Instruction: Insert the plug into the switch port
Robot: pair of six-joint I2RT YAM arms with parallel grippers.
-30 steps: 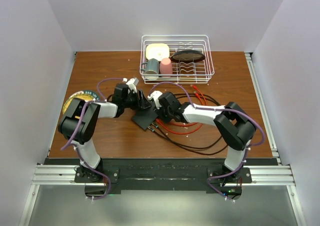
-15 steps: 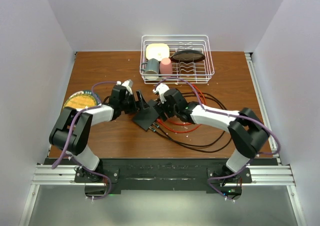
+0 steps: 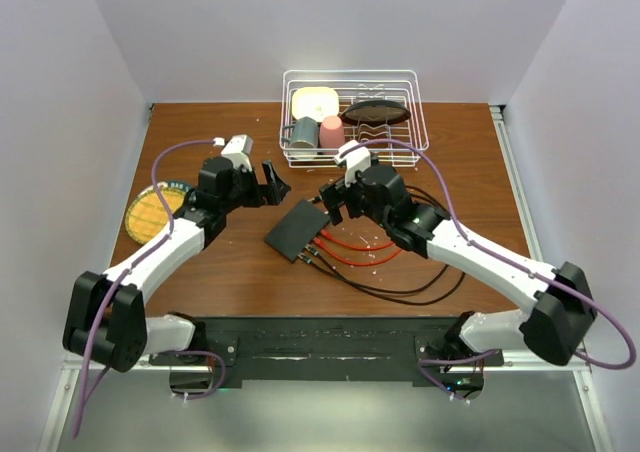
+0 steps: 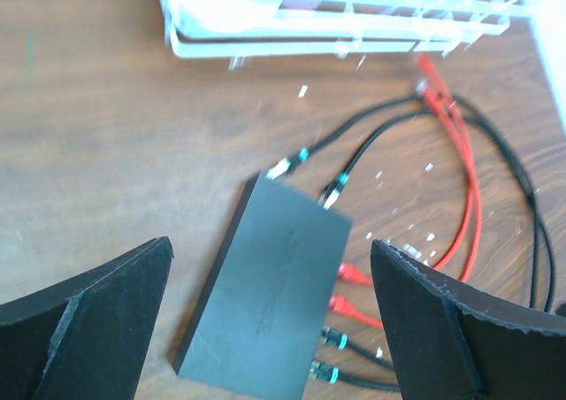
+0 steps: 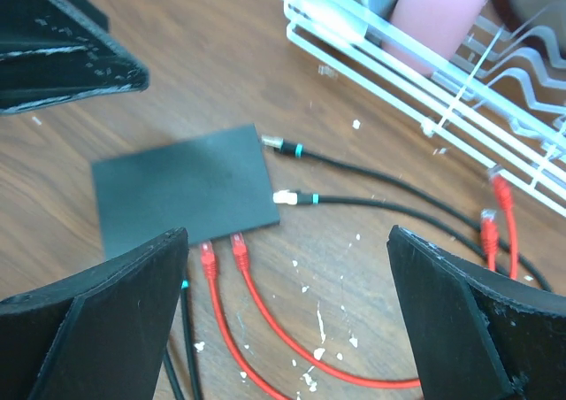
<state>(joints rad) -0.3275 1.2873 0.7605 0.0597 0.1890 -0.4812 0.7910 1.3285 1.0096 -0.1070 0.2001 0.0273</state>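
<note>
The switch (image 3: 298,229) is a flat black box lying askew on the wooden table, also seen in the left wrist view (image 4: 274,303) and the right wrist view (image 5: 181,196). Two red plugs (image 5: 223,251) and two black plugs (image 4: 329,356) sit along one long edge. Two more black-cabled plugs (image 5: 287,197) lie at its short end; whether they are seated I cannot tell. My left gripper (image 3: 272,182) (image 4: 271,243) hovers open above the switch's far left. My right gripper (image 3: 332,200) (image 5: 287,232) hovers open above its far right. Neither holds anything.
A white wire dish rack (image 3: 355,117) with cups and dishes stands at the back. Loops of red and black cable (image 3: 400,262) spread right of the switch, with two loose red plug ends (image 5: 491,205) near the rack. A round yellow disc (image 3: 155,207) lies at the left.
Both grippers have opened wide and drawn up and away from the switch, the left toward the back left, the right toward the back right. The switch stays put.
</note>
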